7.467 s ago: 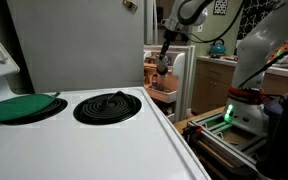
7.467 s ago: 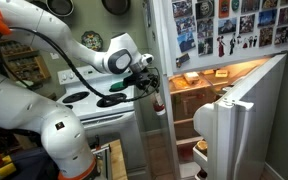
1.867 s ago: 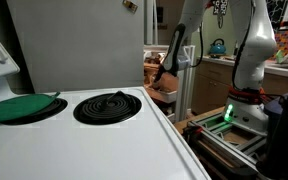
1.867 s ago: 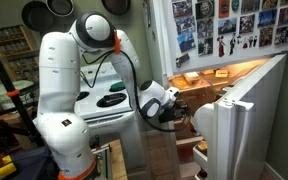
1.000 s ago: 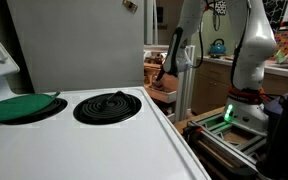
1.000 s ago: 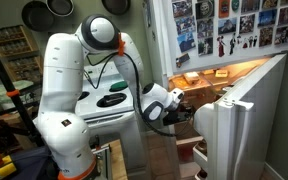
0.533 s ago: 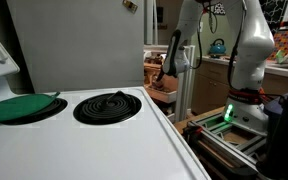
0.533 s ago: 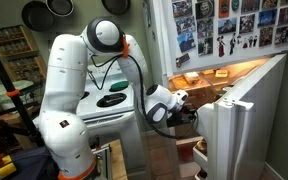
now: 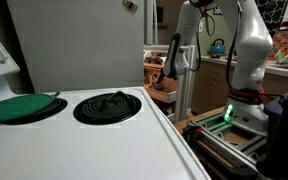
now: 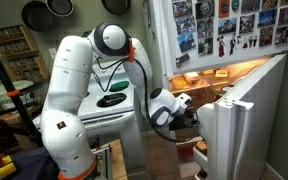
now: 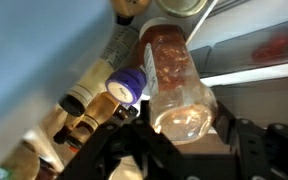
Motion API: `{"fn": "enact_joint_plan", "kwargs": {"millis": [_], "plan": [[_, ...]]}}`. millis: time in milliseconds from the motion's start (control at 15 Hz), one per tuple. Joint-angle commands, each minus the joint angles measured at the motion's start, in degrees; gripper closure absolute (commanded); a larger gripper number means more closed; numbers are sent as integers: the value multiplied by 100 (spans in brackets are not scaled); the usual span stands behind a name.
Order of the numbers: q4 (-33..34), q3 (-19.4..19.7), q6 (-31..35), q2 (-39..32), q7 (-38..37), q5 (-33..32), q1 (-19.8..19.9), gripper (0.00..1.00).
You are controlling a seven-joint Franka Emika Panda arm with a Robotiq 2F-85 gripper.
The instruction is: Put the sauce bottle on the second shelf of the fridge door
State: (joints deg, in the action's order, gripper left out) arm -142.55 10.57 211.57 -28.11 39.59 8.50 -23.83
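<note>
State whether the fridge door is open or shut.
Open: the fridge door stands swung out, exposing the lit interior shelves in an exterior view.

Bottle (image 11: pixel 176 70) shows clear and glossy, smooth-walled, in a matt black gripper (image 11: pixel 179 135), while out wide the arm (image 10: pixel 72 70) gleams in glossy white plastic shells, the stove (image 9: pixel 154 150) top is smooth white enamel, its coil (image 9: pixel 107 105) dull dark metal.

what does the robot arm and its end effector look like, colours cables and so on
The arm is glossy white, built of rounded, bulbous links with dark seams at the joints. An orange ring marks one joint, and a black cable runs along it. The end effector is black and angular.
</note>
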Motion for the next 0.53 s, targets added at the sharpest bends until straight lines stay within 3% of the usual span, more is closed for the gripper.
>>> {"fn": "enact_joint_plan", "kwargs": {"millis": [0, 467], "plan": [[236, -65, 18, -264, -187, -257, 224, 63], [497, -27, 32, -520, -359, -347, 283, 63]]}}
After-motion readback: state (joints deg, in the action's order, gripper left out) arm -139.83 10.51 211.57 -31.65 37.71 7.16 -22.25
